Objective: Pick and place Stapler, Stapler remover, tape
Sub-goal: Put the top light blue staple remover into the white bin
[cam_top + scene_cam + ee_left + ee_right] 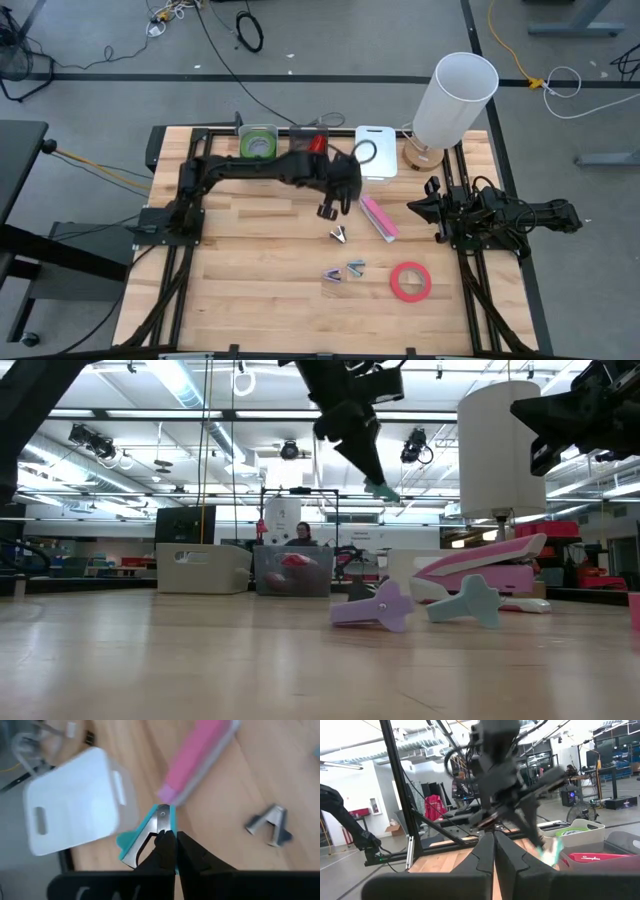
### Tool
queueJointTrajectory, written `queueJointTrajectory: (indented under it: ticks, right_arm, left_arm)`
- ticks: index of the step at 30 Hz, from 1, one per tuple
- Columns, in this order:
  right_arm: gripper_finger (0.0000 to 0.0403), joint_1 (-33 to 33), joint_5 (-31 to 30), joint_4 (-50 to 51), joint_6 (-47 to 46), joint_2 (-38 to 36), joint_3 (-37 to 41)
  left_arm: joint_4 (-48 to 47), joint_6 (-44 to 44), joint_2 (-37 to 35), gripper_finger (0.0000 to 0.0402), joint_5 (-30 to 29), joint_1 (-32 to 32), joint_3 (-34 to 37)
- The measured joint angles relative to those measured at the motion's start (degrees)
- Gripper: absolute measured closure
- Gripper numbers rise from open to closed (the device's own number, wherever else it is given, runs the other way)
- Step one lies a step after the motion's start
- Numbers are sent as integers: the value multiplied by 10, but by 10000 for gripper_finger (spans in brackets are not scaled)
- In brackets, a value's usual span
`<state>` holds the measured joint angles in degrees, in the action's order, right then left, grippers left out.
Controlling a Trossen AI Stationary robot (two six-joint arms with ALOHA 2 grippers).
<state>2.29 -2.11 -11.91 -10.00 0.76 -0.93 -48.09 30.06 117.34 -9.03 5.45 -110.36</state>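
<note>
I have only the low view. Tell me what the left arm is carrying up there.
Observer: The left wrist view shows the left gripper with its jaws shut on a teal staple remover.
Operator: Give me its place over the table.
Observer: From above, it hangs beside the pink stapler, on the near side of the white bin.
Operator: Report any tape I cannot see.
Observer: A green tape roll lies inside the back-left bin.
</note>
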Motion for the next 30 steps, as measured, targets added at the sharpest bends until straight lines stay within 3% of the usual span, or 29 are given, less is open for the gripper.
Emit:
queueJointTrajectory:
  ticks: [9, 23, 30]
  right_arm:
    - [386, 0, 0, 0, 0, 0, 0]
    - [386, 0, 0, 0, 0, 0, 0]
    - [386, 0, 0, 0, 0, 0, 0]
  left_arm:
    - [2, -22, 0, 400, 28, 40, -49]
    - [-4, -118, 0, 400, 195, 84, -177]
    - [-6, -130, 0, 400, 238, 86, -235]
